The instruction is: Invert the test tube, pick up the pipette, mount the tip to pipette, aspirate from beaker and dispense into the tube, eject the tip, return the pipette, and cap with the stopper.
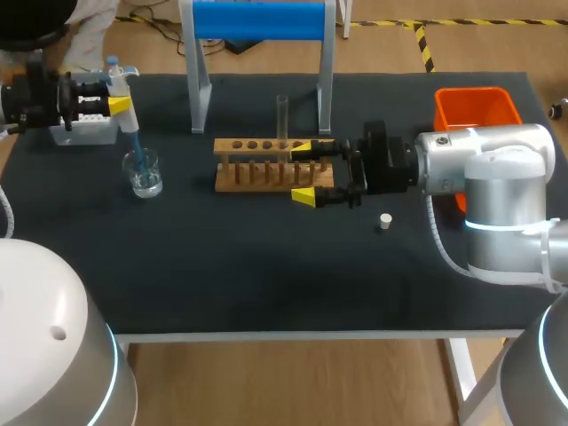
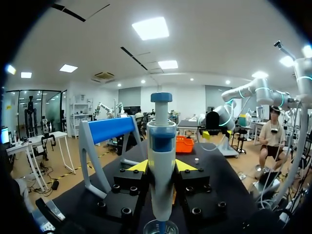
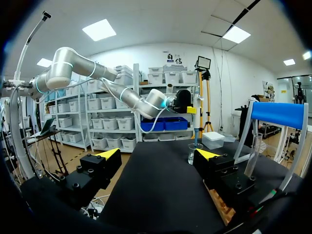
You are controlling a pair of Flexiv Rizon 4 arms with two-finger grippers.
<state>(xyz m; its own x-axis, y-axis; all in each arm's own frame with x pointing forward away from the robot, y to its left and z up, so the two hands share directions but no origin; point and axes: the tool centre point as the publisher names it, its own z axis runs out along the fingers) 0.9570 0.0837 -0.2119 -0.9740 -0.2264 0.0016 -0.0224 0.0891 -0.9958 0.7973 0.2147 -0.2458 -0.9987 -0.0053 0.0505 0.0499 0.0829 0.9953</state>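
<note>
My left gripper (image 1: 120,103) is shut on the white-and-blue pipette (image 1: 124,98) at the table's far left. The pipette's tip dips into the glass beaker (image 1: 142,172). In the left wrist view the pipette (image 2: 161,161) stands between the yellow fingertips (image 2: 139,166), above the beaker's rim (image 2: 161,226). A clear test tube (image 1: 282,115) stands upright in the wooden rack (image 1: 257,165). My right gripper (image 1: 303,172) is open at the rack's right end, both fingers in front of the tube. The white stopper (image 1: 385,222) lies to the right of the rack. From the right wrist view, the beaker (image 3: 195,152) is far ahead.
A white tip box (image 1: 84,131) sits behind the beaker. The blue-topped pipette stand (image 1: 257,19) rises behind the rack. An orange bin (image 1: 475,111) stands at the far right, behind my right arm.
</note>
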